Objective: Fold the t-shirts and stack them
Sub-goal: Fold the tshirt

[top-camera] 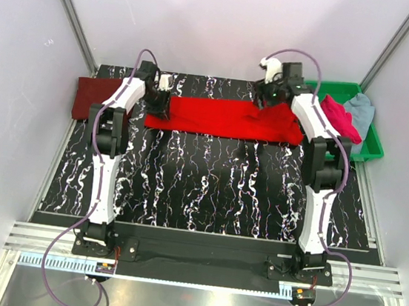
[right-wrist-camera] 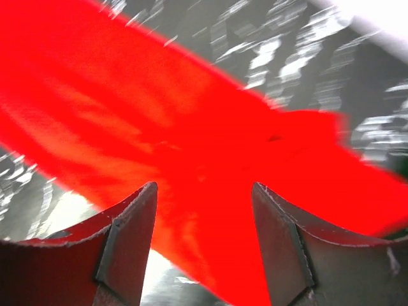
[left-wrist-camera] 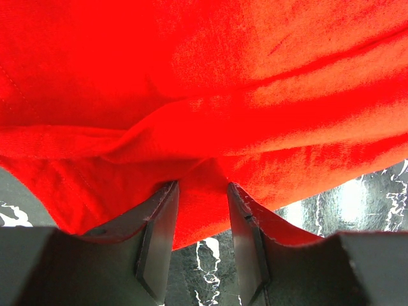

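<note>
Red t-shirt (top-camera: 224, 118) pinched in left hand (left-wrist-camera: 203, 189), right hand (right-wrist-camera: 204, 189) open above it

red t-shirt (top-camera: 223, 119) across the table (top-camera: 209, 180), left gripper (top-camera: 158, 107) and right gripper (top-camera: 264, 101) at its ends
</note>
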You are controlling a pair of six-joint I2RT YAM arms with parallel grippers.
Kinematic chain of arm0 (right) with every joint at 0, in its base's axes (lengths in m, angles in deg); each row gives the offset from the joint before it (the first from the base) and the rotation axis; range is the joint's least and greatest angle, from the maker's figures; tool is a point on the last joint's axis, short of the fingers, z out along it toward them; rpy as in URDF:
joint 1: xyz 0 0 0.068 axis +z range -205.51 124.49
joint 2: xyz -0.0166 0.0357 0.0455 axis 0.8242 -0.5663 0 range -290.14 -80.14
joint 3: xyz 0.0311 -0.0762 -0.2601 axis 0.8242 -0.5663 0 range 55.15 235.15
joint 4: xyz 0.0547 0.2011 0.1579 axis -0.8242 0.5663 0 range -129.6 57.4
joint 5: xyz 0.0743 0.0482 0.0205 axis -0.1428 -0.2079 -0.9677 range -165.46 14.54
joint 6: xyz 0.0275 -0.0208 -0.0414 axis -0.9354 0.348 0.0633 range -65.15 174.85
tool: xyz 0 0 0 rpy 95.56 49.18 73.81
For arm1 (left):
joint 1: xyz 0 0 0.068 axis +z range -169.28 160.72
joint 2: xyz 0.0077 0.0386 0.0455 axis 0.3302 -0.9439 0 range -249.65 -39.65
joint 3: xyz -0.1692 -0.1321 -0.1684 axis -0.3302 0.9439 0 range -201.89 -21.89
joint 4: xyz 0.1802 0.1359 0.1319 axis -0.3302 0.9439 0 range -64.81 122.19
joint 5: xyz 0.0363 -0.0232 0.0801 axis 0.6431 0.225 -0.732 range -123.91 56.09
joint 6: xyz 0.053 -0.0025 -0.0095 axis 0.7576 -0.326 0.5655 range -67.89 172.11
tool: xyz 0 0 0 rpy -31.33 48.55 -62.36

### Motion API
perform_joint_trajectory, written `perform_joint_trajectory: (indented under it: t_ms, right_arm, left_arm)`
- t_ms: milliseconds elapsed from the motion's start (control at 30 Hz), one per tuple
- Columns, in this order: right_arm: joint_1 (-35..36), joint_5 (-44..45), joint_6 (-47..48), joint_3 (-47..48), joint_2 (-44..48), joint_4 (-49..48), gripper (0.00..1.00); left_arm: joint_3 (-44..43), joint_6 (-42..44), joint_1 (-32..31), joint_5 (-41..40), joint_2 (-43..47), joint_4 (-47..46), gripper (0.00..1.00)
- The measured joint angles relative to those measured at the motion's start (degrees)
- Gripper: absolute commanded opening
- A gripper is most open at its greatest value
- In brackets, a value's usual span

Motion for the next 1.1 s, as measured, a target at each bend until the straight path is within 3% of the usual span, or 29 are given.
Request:
perform_joint_trajectory:
  t_ms: [267,600,833,1100]
  right_arm:
    - [3.32,-5.66,-3.65,-1.44,-7.32,5.90,0.66]
    - [3.30,-6.45,-4.70,-0.59,-9.33,7.56,0.66]
    - [3.28,-5.70,-4.74,7.63,-14.82,8.37,0.67]
    - [3.19,-1.66,-4.85,27.08,-24.50,7.91,0.68]
  left_arm:
    - [0.85,0.00,-0.35,-0.87,0.46,-0.57,0.43]
    - [0.87,-0.02,-0.59,-1.62,0.55,-0.55,0.43]
    - [1.55,-0.02,-0.66,-1.77,0.90,-1.01,0.43]
    - [2.67,-0.02,-0.85,-2.32,1.53,-1.77,0.43]
